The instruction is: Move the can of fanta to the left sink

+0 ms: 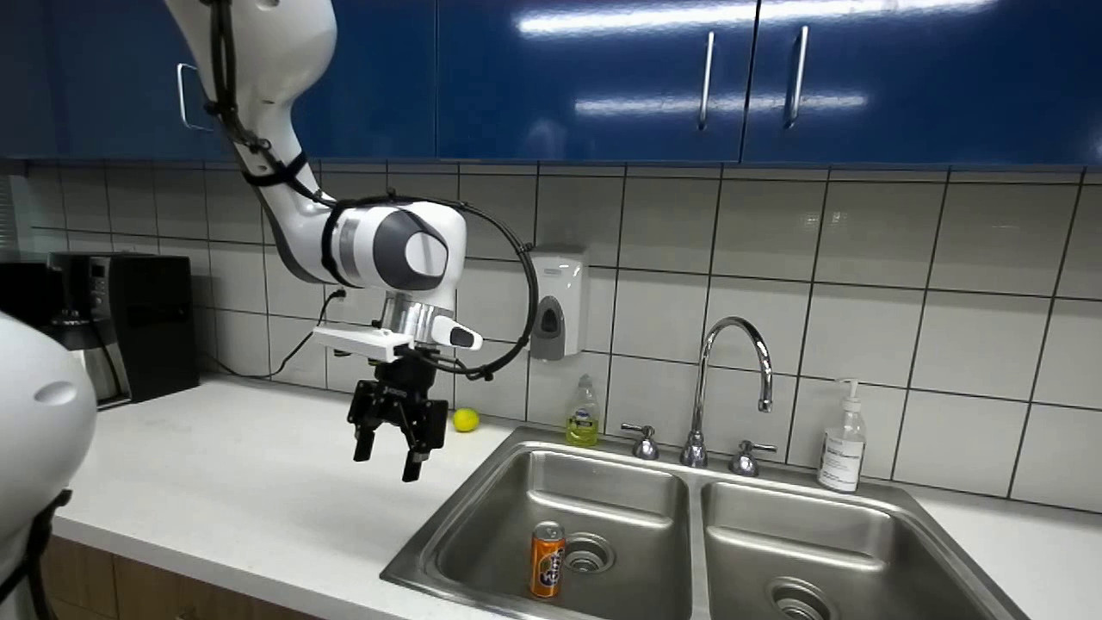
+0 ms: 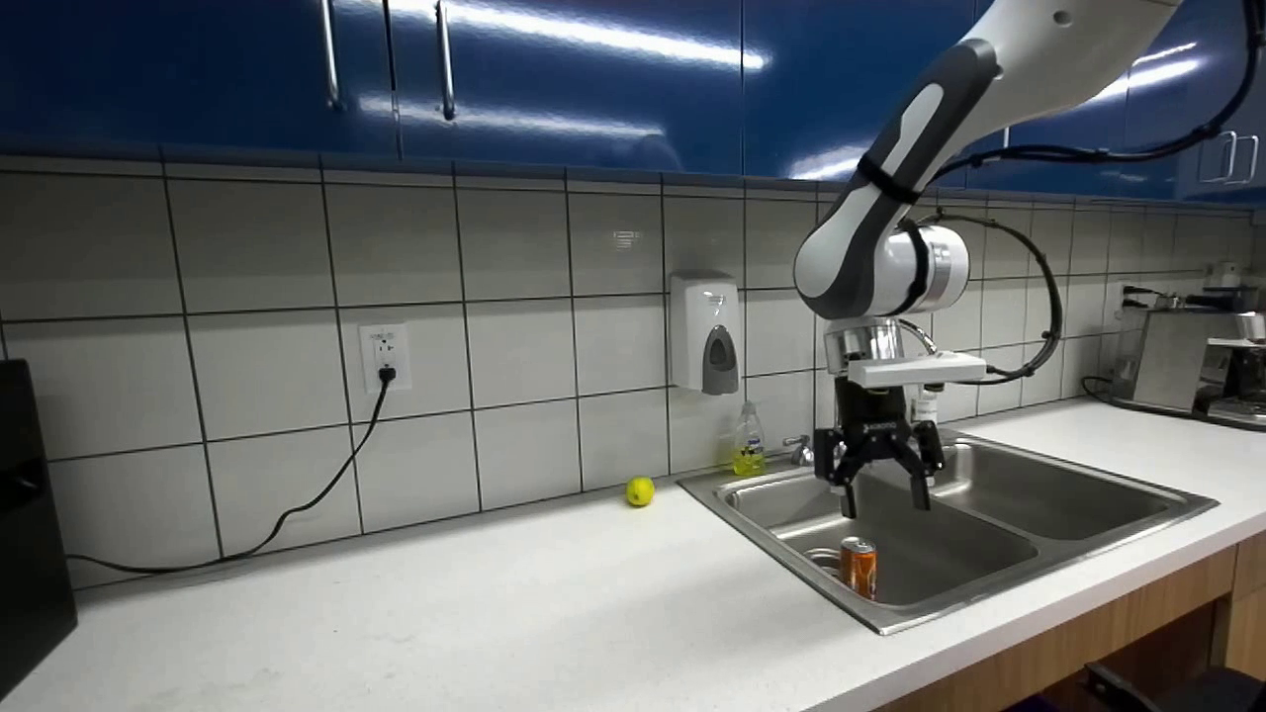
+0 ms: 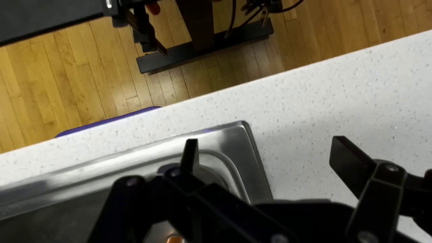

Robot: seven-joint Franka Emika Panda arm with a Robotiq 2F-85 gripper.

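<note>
The orange can of fanta [image 1: 547, 561] stands upright in the left sink [image 1: 641, 590], beside the round drain. In an exterior view the can [image 2: 859, 571] shows near the basin's end wall. My gripper [image 1: 387, 459] is open and empty, above the counter and the sink's left edge, higher than the can and apart from it. It also shows open in an exterior view [image 2: 885, 501]. In the wrist view the gripper [image 3: 265, 148] has its fingers wide apart over the sink's corner rim [image 3: 241, 141]. There a small orange part of the can [image 3: 174, 240] shows; the fingers hide the rest.
The right basin [image 1: 796, 542] adjoins the left one, with a faucet [image 1: 702, 387] behind. A dish soap bottle [image 1: 583, 413] and a pump bottle [image 1: 844, 448] stand on the back rim. A yellow-green fruit [image 1: 466, 420] lies on the counter. A dispenser [image 1: 560, 301] hangs on the wall.
</note>
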